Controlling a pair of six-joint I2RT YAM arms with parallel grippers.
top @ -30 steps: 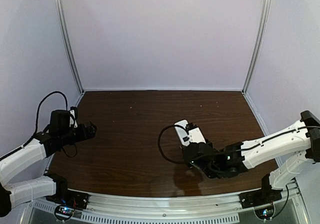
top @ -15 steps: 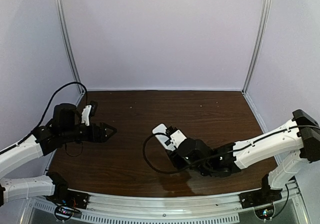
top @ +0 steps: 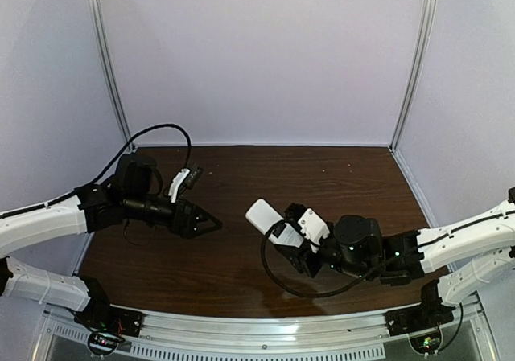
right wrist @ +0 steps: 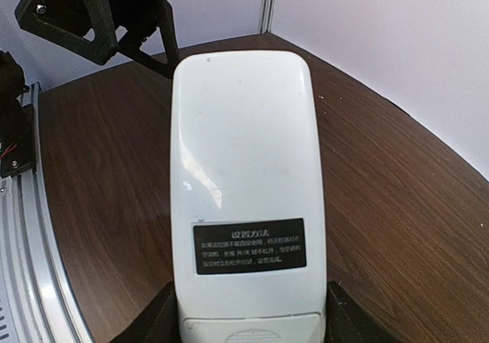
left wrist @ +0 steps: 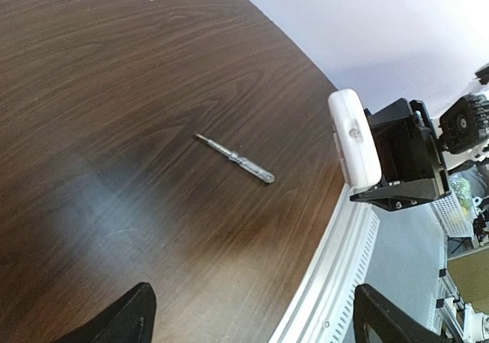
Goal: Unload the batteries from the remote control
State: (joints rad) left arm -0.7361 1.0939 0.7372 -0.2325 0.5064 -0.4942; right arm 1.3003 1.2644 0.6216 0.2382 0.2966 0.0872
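In the right wrist view, nearest the camera, the right gripper (right wrist: 246, 326) is clamping the remote control (right wrist: 243, 167) by its two long edges. A dark finger (right wrist: 151, 318) is pressing on each side of the lower end, so the jaws are parted only by the slab's width. The remote is pointing straight out from those fingers, clear of the brown table (right wrist: 397, 205). It is turning a plain white face with a black label of small white print toward the lens, a detail no other view is giving. Just past the remote's far tip, the left gripper (right wrist: 107, 22) is facing it without touching. The left wrist view is showing that gripper's own fingers (left wrist: 114, 321) spread wide at the bottom corners, with nothing between them. Ahead of them a thin silver screwdriver (left wrist: 233, 157) is lying flat on the wood. Farther ahead and to the right the remote is appearing edge-on, backed by the black right gripper, above the metal rail (left wrist: 336, 266) at the table's edge. The top view is not letting the screwdriver be made out. It alone is showing both arms at once, with the two grippers meeting nose to nose near mid-table, and the remote tilting up between them. Pale walls (top: 257, 55) are standing beyond.
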